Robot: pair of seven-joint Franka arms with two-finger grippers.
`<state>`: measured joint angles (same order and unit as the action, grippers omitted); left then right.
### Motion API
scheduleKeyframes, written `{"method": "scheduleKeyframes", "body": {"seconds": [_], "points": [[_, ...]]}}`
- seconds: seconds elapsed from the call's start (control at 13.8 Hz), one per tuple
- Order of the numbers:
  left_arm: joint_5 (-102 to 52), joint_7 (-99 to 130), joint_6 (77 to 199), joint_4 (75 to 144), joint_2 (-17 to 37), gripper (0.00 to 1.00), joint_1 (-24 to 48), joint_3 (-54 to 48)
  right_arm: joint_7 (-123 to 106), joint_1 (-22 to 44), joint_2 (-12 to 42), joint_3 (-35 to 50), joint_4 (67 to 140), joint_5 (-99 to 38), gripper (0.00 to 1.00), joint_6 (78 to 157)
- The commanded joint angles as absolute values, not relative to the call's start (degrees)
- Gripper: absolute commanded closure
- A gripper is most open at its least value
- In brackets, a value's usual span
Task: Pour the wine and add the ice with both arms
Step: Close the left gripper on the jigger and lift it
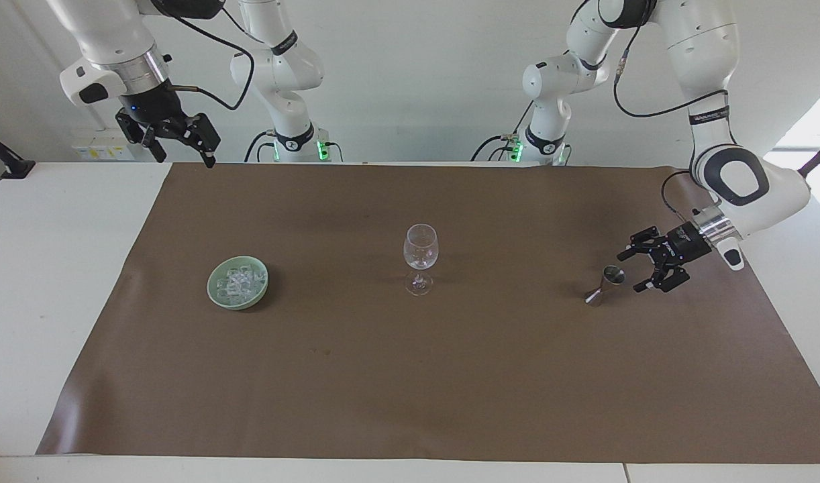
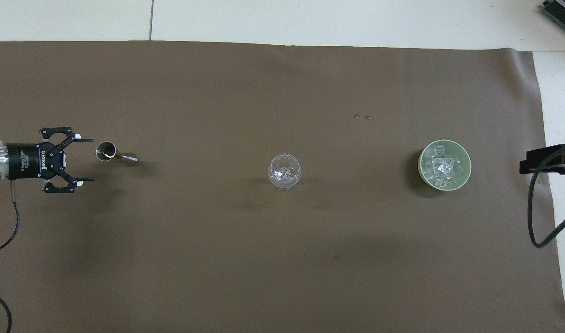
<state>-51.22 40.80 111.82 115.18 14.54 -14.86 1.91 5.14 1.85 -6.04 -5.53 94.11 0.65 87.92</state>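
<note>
A clear wine glass (image 1: pixel 420 258) (image 2: pixel 285 171) stands upright in the middle of the brown mat. A green bowl (image 1: pixel 211 287) (image 2: pixel 469 172) of ice (image 1: pixel 239 280) (image 2: pixel 442 166) sits toward the right arm's end. A small metal jigger (image 1: pixel 606 285) (image 2: pixel 107 152) stands toward the left arm's end. My left gripper (image 1: pixel 629 273) (image 2: pixel 91 159) hangs low and slanted down beside it, open, fingertips just short of its cup and holding nothing. My right gripper (image 1: pixel 185 157) (image 2: pixel 548 159) waits high over the mat's side edge by its base, open and empty. No wine shows.
The brown mat (image 1: pixel 410 389) covers most of the white table (image 1: pixel 54 268). Two tiny specks (image 2: pixel 361 116) lie on the mat, farther from the robots than the bowl. A black fixture (image 1: pixel 1 157) stands at the table's corner near the right arm.
</note>
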Motion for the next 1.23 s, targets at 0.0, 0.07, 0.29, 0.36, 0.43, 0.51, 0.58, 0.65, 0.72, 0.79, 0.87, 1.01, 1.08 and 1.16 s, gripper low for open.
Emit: {"method": "scheduleKeyframes", "body": {"seconds": [0.0, 0.07, 0.29, 0.36, 0.43, 0.51, 0.58, 0.65, 0.72, 0.79, 0.87, 1.01, 1.08, 1.16], "points": [[-54.75, 43.32, 113.82, 116.98, 15.2, 0.0, -15.64, 1.41, 3.34, 1.23, -6.94, -5.27, 95.01, -0.7, 0.0, 87.98], [-55.45, 44.03, 113.73, 117.07, 15.99, 0.0, -15.99, 1.41, 3.34, 1.23, -6.94, -5.27, 95.01, -0.62, 0.0, 88.07], [-58.61, 43.95, 114.08, 119.08, 16.26, 0.0, -16.17, 1.41, 3.34, 1.23, -6.94, -5.27, 95.01, -0.62, 0.0, 87.98], [-59.93, 43.86, 114.43, 120.05, 16.09, 0.0, -16.08, 1.41, 3.34, 1.23, -6.94, -5.27, 95.01, -0.7, 0.0, 88.07], [-61.42, 43.86, 114.61, 120.67, 16.17, 0.0, -16.08, 1.41, 3.34, 1.23, -6.94, -5.27, 95.01, -0.7, 0.0, 87.98], [-62.57, 43.86, 114.87, 121.37, 16.17, 0.0, -16.0, 1.41, 3.34, 1.23, -6.94, -5.27, 95.01, -0.7, 0.0, 88.07], [-63.54, 43.86, 115.48, 122.16, 16.08, 0.0, -16.0, 1.41, 3.34, 1.23, -6.94, -5.27, 95.01, -0.7, 0.0, 87.98], [-64.5, 43.77, 115.75, 122.78, 16.08, 0.0, -15.74, 1.41, 3.34, 1.23, -6.94, -5.27, 95.01, -0.62, 0.0, 88.07], [-65.73, 43.77, 115.93, 123.13, 16.08, 0.0, -15.38, 1.41, 3.34, 1.23, -6.94, -5.27, 95.01, -0.7, 0.0, 87.98], [-66.96, 43.77, 116.28, 123.66, 16.0, 0.0, -15.03, 1.32, 3.34, 1.23, -6.94, -5.27, 95.01, -0.7, 0.0, 87.98], [-67.84, 43.68, 116.8, 124.18, 16.0, 0.0, -14.94, 1.32, 3.34, 1.23, -6.94, -5.27, 95.01, -0.7, 0.0, 88.07], [-69.86, 43.68, 116.72, 124.19, 16.0, 0.0, -14.85, 1.23, 3.34, 1.23, -6.94, -5.27, 95.01, -0.62, 0.0, 88.07], [-70.57, 43.68, 116.81, 124.19, 16.0, 0.0, -14.85, 1.23, 3.34, 1.23, -6.94, -5.27, 95.01, -0.7, 0.0, 88.07], [-71.27, 43.59, 116.81, 124.19, 16.08, 0.0, -14.85, 1.23, 3.34, 1.23, -6.94, -5.27, 95.01, -0.7, 0.0, 88.07]]}}
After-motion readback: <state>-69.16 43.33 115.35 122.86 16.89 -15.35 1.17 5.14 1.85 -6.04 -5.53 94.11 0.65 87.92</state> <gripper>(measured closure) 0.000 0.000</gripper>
